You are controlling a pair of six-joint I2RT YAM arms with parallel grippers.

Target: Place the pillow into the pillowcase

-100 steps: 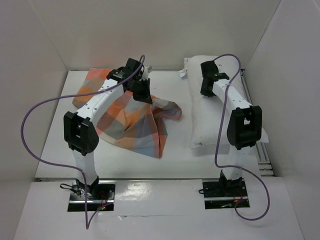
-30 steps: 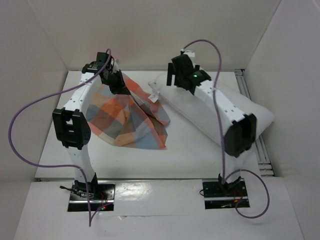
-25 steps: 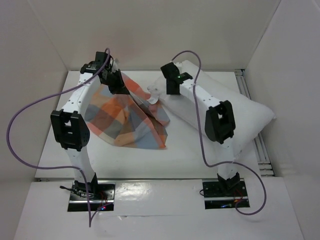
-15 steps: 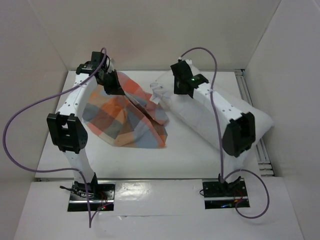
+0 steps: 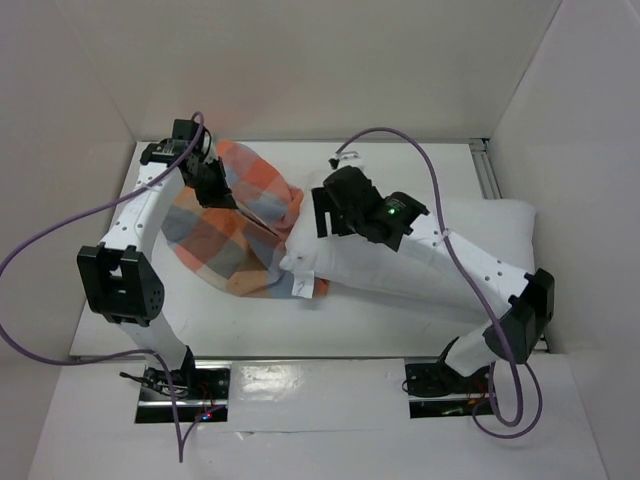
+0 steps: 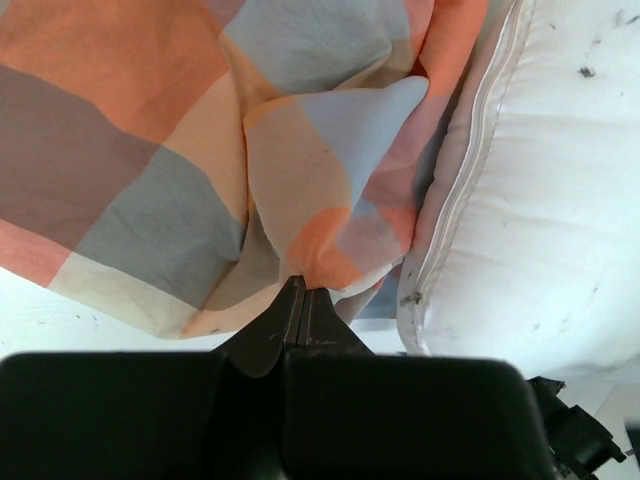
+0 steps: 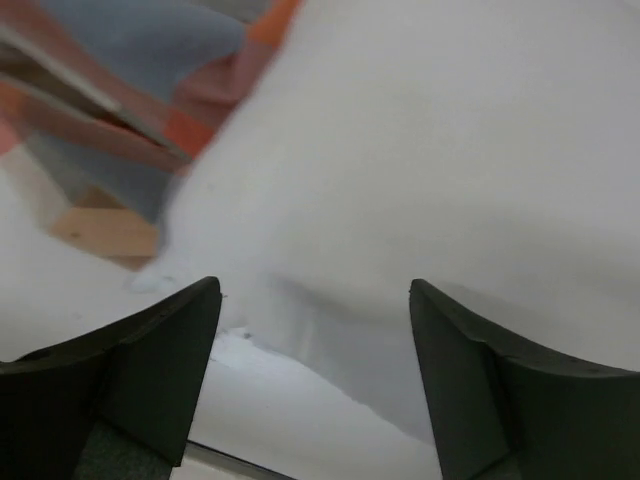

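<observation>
The white pillow (image 5: 470, 245) lies across the table from the right wall, and its left end (image 5: 305, 262) rests on the checked pillowcase (image 5: 235, 225). In the left wrist view, my left gripper (image 6: 303, 290) is shut on a fold of the pillowcase (image 6: 150, 150), held lifted, with the pillow (image 6: 560, 180) and its seam just to the right. From above, my left gripper (image 5: 215, 192) is at the case's upper part. My right gripper (image 5: 322, 218) hovers over the pillow's left end. Its fingers (image 7: 190, 330) stand wide apart over the white pillow (image 7: 420, 150), holding nothing, with the pillowcase (image 7: 110, 90) at the upper left.
White walls close in the table on the left, back and right. A metal rail (image 5: 487, 170) runs along the right edge behind the pillow. Purple cables (image 5: 400, 135) arc above both arms. The arm bases (image 5: 180, 385) sit at the near edge.
The pillow has swung from a diagonal to lie across the table, its left end now against the pillowcase. My right arm stretched left with it, jaws now open. My left gripper drifted slightly left, still pinching fabric.
</observation>
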